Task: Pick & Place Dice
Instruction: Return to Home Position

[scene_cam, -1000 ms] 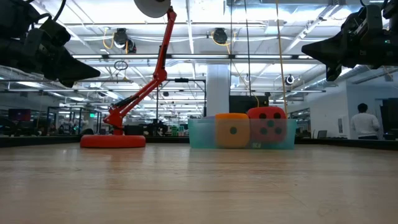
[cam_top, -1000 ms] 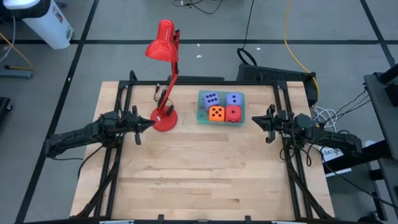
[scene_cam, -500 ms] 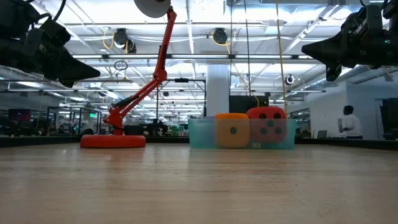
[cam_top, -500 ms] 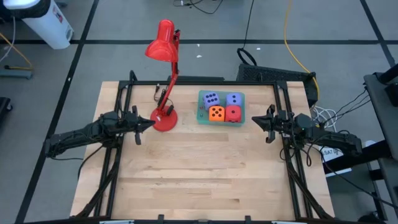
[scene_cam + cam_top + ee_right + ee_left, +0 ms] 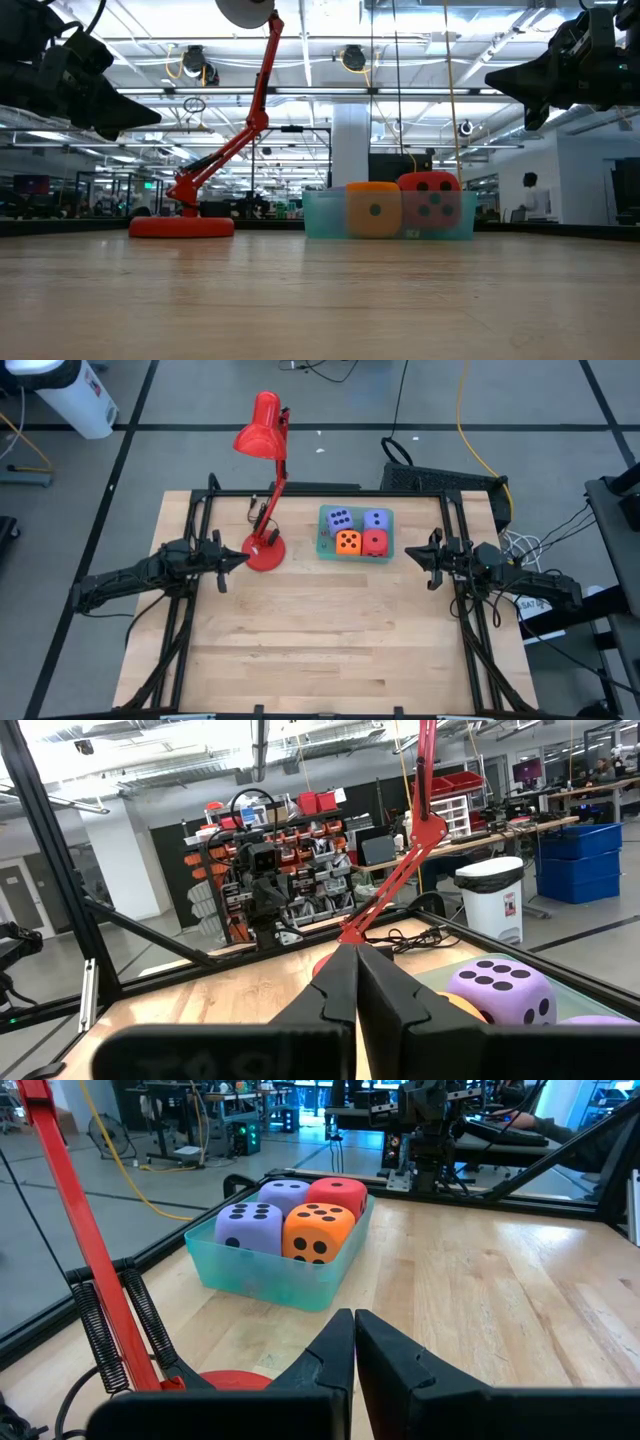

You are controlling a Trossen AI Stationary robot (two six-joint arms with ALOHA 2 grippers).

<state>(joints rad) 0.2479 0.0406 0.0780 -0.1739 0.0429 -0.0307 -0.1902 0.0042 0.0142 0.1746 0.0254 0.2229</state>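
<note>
Grey floor [image 5: 180,460] with dark lines, white bin [image 5: 72,400], bright ceiling lights [image 5: 330,15], white pillar [image 5: 350,130]

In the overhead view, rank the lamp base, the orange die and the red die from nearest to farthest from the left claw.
1. Lamp base, right beside the left claw.
2. Orange die, in the bin, on the lamp's side.
3. Red die, just beyond the orange one.

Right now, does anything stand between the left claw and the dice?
Yes. The red lamp's base lies between the left claw and the bin holding the dice. The right claw waits on the bin's other side.
</note>
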